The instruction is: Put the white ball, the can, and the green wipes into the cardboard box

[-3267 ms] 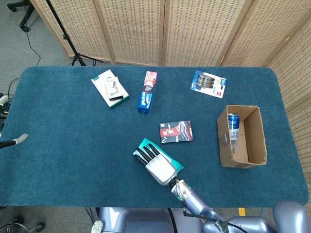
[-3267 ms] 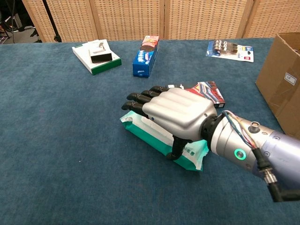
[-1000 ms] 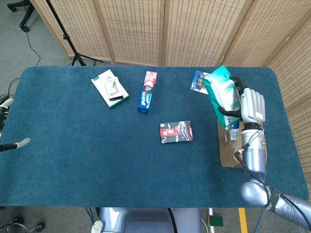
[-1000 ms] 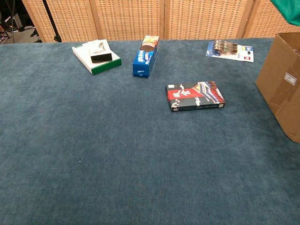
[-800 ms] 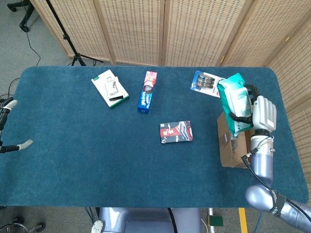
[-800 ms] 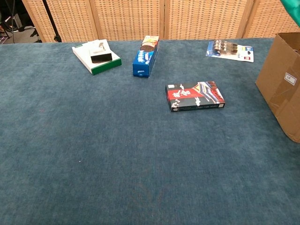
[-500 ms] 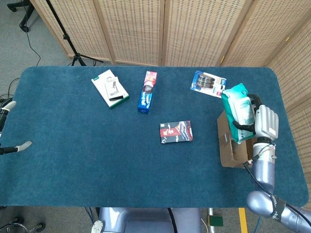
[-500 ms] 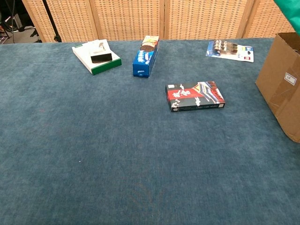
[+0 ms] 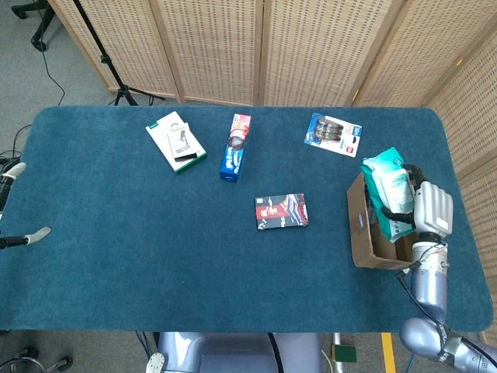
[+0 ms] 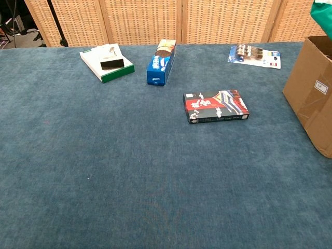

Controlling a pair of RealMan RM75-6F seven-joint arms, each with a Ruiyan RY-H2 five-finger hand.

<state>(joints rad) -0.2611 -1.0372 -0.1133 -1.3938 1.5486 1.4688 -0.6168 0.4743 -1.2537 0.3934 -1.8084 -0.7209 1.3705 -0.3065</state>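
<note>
My right hand (image 9: 432, 210) grips the green wipes (image 9: 390, 189) and holds the pack tilted, its lower end down inside the open cardboard box (image 9: 359, 225) at the table's right side. In the chest view only a green corner of the wipes (image 10: 323, 12) shows above the box (image 10: 310, 88). The wipes and hand cover the box's inside, so the can and the white ball are not visible. At the far left edge only fingertips of my left hand (image 9: 22, 203) show, spread apart with nothing between them.
On the blue cloth lie a white-and-green box (image 9: 176, 141), a blue biscuit pack (image 9: 235, 146), a battery blister pack (image 9: 334, 134) and a red-and-black box (image 9: 282, 210). Wicker screens stand behind the table.
My right hand lifted the wipes from the table's near middle, carried them right over the box, and over the last second lowered them into it. The left fingertips shifted slightly.
</note>
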